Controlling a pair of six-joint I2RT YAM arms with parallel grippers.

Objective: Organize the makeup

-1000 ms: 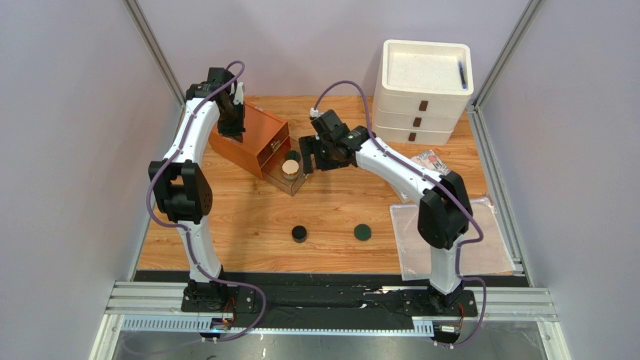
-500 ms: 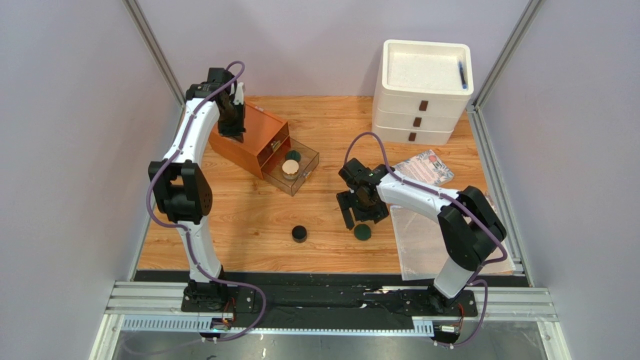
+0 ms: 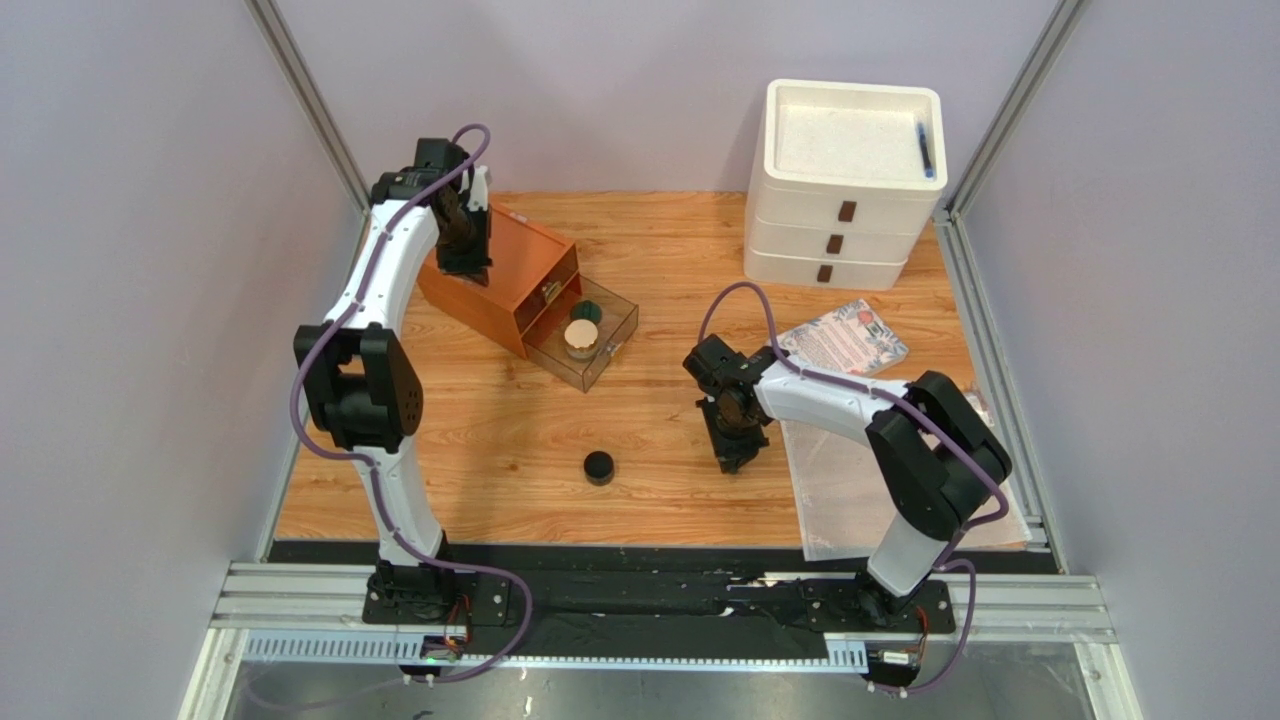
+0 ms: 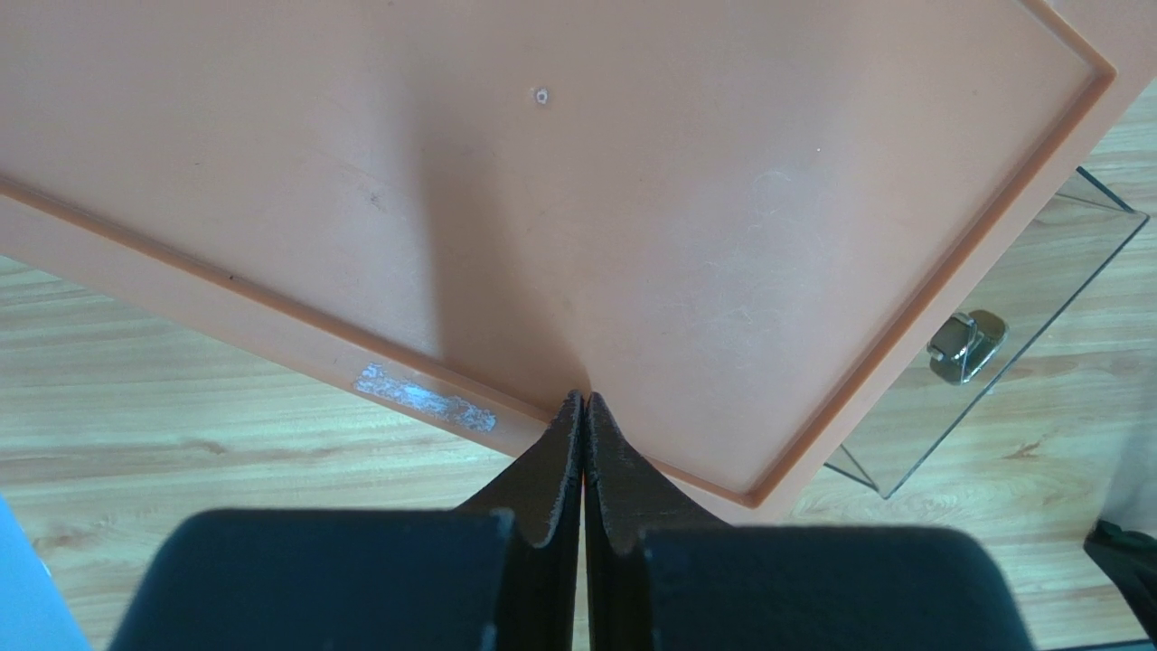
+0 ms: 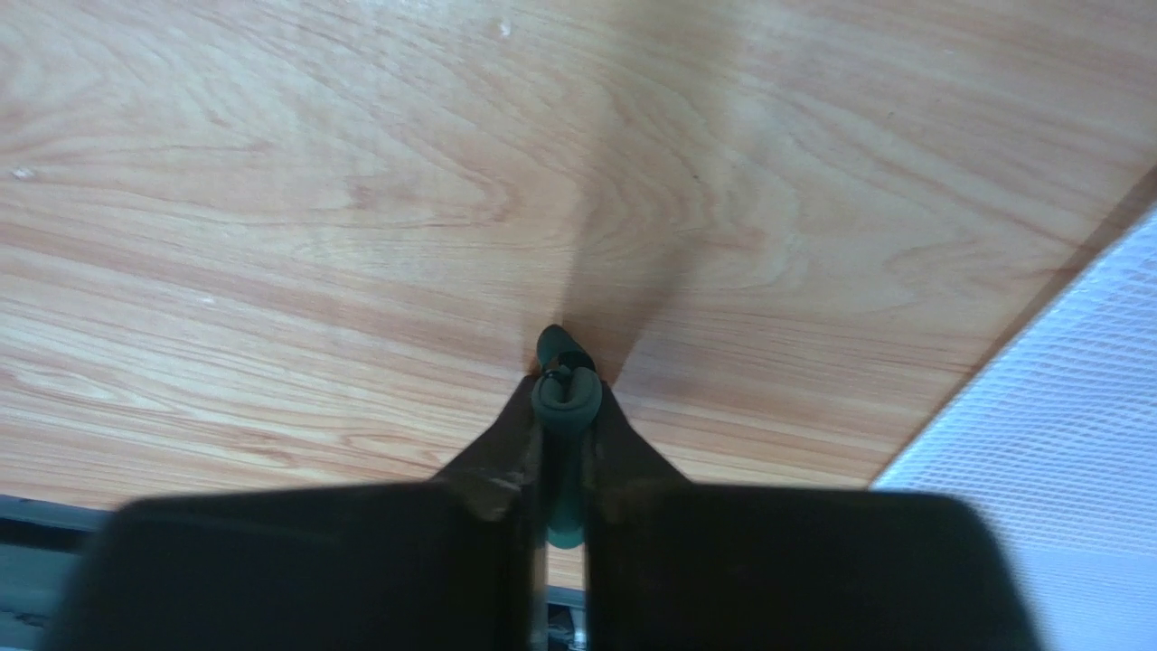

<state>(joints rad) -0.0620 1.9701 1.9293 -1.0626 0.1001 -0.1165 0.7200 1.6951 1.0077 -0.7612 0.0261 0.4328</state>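
Right wrist shows downward-pointing right jaws clamped on a dark green disc [image 5: 566, 407]; left jaws together.

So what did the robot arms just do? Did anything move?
The right gripper swung away from the clear drawer, came toward the near edge of the table and closed on the dark green disc, which now sits on edge between its fingers. The left gripper stayed shut on top of the orange box. The black pot and the white drawers did not move.
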